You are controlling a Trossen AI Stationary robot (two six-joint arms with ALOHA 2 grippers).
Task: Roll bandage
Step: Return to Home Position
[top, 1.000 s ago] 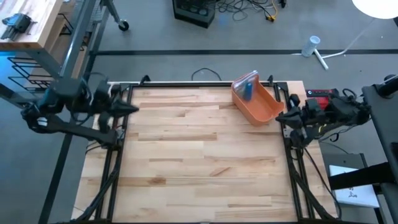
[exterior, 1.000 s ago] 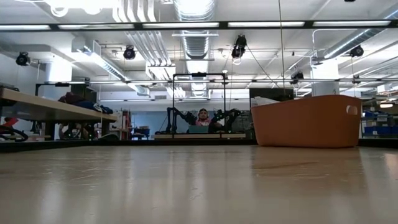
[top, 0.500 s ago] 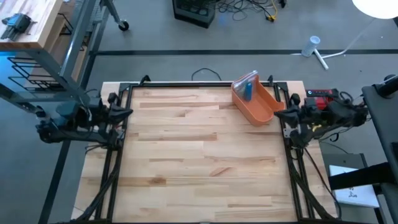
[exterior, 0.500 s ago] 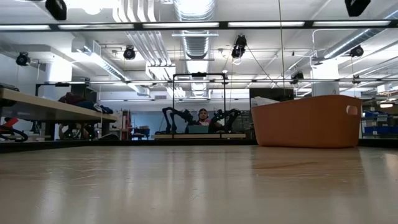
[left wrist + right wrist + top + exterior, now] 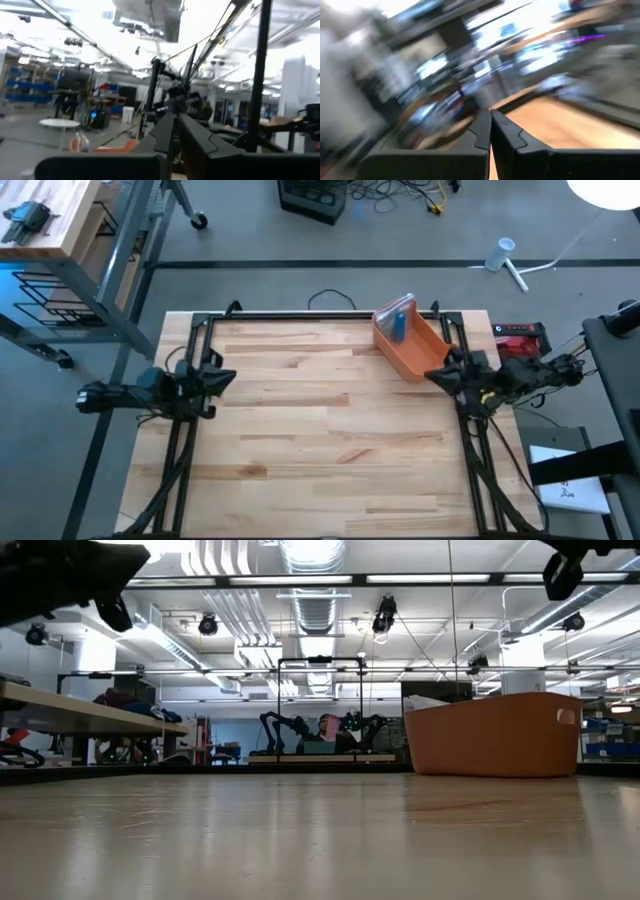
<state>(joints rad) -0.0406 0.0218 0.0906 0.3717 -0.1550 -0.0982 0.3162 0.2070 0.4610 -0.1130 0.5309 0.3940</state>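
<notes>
Sitting at the far end of the orange plastic bin [image 5: 425, 352], the clear zip bag [image 5: 393, 311] with the blue rolled bandage [image 5: 399, 327] inside isn't held by either arm. The right gripper [image 5: 431, 374] has its fingers pressed together on nothing and hangs just beside the bin's near corner; I can't tell if it touches. The left gripper [image 5: 228, 376] is closed and empty too, over at the table's left edge, well apart from the bin.

The light wooden plank tabletop [image 5: 320, 430] is ringed by a black metal frame [image 5: 300, 315], and the bin sits in its far right corner. Around it is grey floor with some cables [image 5: 395, 192]. A small red device [image 5: 520, 332] sits just off the table's right side. From table height the bin [image 5: 495, 735] fills the right side, and way behind is a workshop with ceiling ducts and a person [image 5: 325, 728] at another robot rig.
</notes>
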